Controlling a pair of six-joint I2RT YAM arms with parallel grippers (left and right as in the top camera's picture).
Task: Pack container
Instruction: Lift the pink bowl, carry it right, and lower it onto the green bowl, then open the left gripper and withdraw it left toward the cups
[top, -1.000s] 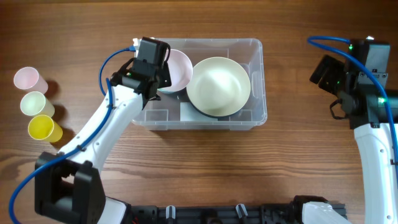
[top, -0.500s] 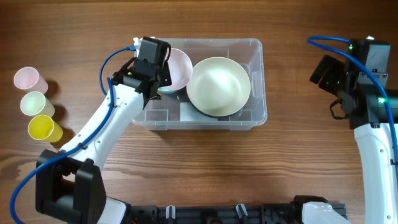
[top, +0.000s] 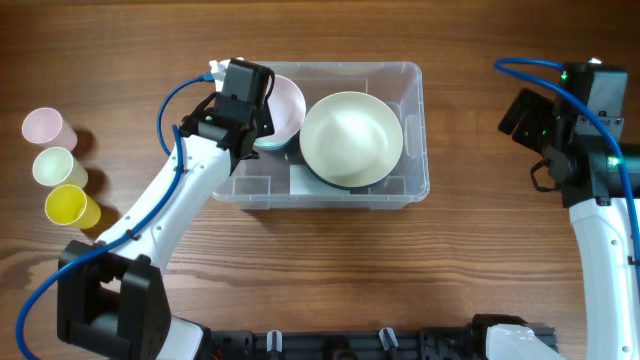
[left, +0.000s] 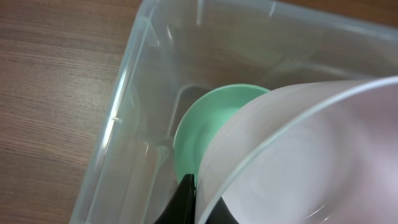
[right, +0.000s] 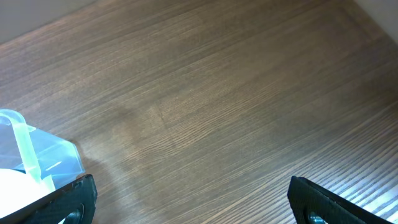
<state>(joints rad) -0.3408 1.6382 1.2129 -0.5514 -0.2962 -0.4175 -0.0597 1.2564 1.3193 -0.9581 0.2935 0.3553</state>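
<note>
**Container at mid-table, left pincer clamped on a pink bowl over its left end**

Container (top: 417, 150) sits at the middle of the wooden table (top: 480, 270), its long sides running left to right, and we see bare wood along all four of its edges. At its right half a wide cream bowl (top: 352, 135) fills nearly the whole depth, from the far wall almost to the near one, with a darker rim showing just under its near edge. That leaves only the left half with room.

There the left gripper (top: 258, 132) is closed on the left rim of the pink bowl (top: 287, 108). In the left wrist view we see one dark finger (left: 185, 198) pressed against the outside of the tilted pink bowl (left: 298, 155), with a green bowl (left: 211, 121) lying below it, close to the container's rounded left corner (left: 134, 68).

The right gripper (top: 525, 115) stands well apart, off the container's right end. Its wrist view shows it (right: 193, 193) with jaws spread wide over bare wood, and only the container's corner (right: 37, 152) at the frame's left.

Three cups line up near the table's left edge: pink (top: 43, 125), pale green (top: 53, 166) and yellow (top: 68, 205).

A white label (top: 303, 180) shows through the container's base; we cannot read it.
</note>
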